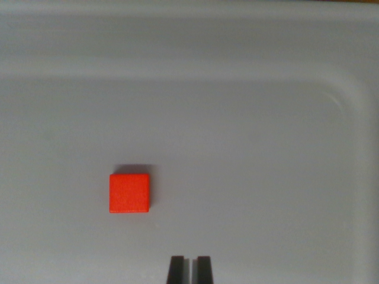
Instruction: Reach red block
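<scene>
Red block flat on grey tray, left of centre in wrist view, square top face up, small shadow behind. Nothing touching it. Two dark fingers at bottom edge, nearly closed with thin slit between, holding nothing, apart from block, toward wrist view's right. Tray's raised rim curves at upper right.

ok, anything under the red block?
The small red square block sits on the grey tray floor, shadow at its far edge. Its underside is covered, so nothing there shows.
</scene>
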Controlling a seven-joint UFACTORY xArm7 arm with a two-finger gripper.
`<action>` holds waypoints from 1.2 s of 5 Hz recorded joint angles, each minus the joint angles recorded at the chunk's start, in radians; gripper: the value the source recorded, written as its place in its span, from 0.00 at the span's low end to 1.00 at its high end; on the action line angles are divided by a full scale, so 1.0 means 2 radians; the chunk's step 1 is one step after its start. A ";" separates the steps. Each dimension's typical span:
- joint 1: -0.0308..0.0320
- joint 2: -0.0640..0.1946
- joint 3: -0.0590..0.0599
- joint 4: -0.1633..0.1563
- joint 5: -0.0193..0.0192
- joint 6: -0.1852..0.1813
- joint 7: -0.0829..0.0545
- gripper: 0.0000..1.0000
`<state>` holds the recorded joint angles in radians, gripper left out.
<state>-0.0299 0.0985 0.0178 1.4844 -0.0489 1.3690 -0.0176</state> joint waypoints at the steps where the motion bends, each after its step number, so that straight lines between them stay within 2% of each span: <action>1: 0.0000 0.000 0.000 0.000 0.0000 0.000 0.000 0.00; 2: 0.0021 0.014 0.002 -0.012 -0.0004 -0.022 0.002 0.00; 3: 0.0021 0.014 0.002 -0.012 -0.0004 -0.022 0.002 0.00; 4: 0.0041 0.027 0.004 -0.024 -0.0008 -0.044 0.004 0.00; 5: 0.0041 0.027 0.004 -0.024 -0.0008 -0.044 0.004 0.00; 6: 0.0063 0.042 0.006 -0.037 -0.0012 -0.067 0.007 0.00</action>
<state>-0.0172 0.1816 0.0292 1.4098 -0.0513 1.2349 -0.0039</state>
